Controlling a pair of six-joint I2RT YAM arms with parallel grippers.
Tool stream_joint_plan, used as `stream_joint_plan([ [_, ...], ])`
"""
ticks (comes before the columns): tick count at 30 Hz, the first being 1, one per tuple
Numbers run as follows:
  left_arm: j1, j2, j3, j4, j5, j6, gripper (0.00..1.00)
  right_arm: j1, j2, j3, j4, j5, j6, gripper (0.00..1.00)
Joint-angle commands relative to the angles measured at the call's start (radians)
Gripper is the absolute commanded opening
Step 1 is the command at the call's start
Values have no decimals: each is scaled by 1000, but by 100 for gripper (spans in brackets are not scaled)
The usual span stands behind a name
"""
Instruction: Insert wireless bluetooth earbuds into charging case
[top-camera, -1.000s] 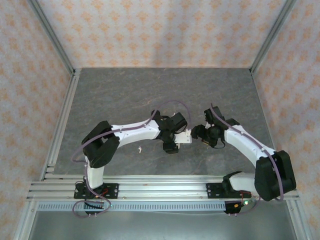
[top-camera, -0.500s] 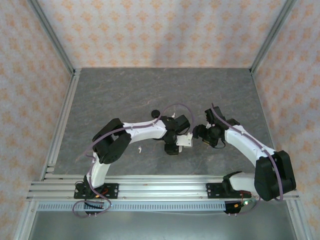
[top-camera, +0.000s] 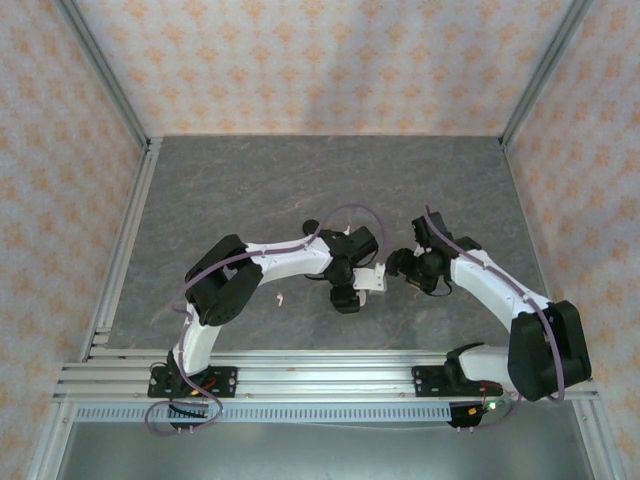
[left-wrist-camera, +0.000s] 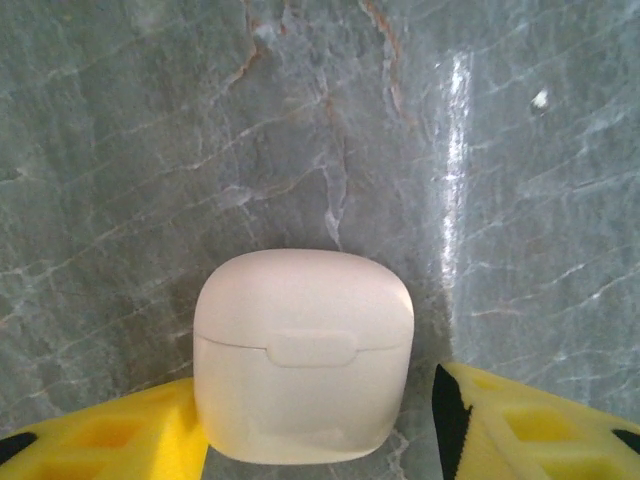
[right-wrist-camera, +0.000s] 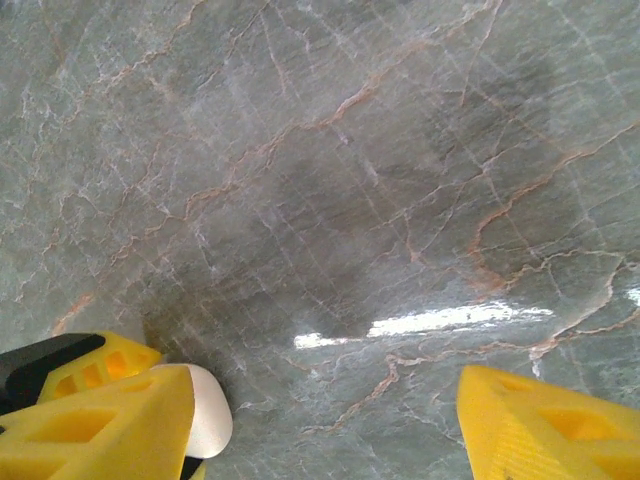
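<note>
Table (top-camera: 300, 180): grey stone, both my arms meeting near its middle.

Left claw (left-wrist-camera: 318, 395): fingers apart, straddling the case (left-wrist-camera: 303, 350). One finger touches the case's side, the other stands just beside it with a gap. No clamp yet.

Right claw (right-wrist-camera: 325, 385): fingers wide apart over bare table, holding nothing. A white rounded edge sits beside one finger, probably the case.

Case: white, shut, on the table between my two claws. The seam runs straight across from finger to finger, which I take as its long axis. The lid (left-wrist-camera: 300, 295) points away from my left wrist, latch notch facing the camera.

Earbud (top-camera: 281, 297): a white speck on the table, well apart from the case on my left side. Too small to tell which way its stem lies.

Judgement — shift the left claw sideways until both fingers meet the shell evenly, and bite below the seam so the lid stays free. Close slowly, since the rounded shell could squirt out.
</note>
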Motion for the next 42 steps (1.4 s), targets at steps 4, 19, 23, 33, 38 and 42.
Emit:
stream_joint_plan([
  [4,4,-11,35,10,41,-4,61,-47,7,-41,21,-9,27,70],
  [19,3,24,16,48,29,-30,58,-129,-13,-98,54,-70,46,70],
  [23,3,34,5,38,29,-30,51,-129,-13,-99,56,-76,46,70],
  [33,7,11,-29,60,26,-78,28,-131,-29,-111,93,-112,58,70],
  [38,23,-56,-44,94,22,-138,27,-131,-74,-109,124,-152,88,69],
  [42,49,-157,-87,146,21,-196,27,-130,-129,-89,147,-208,112,68],
])
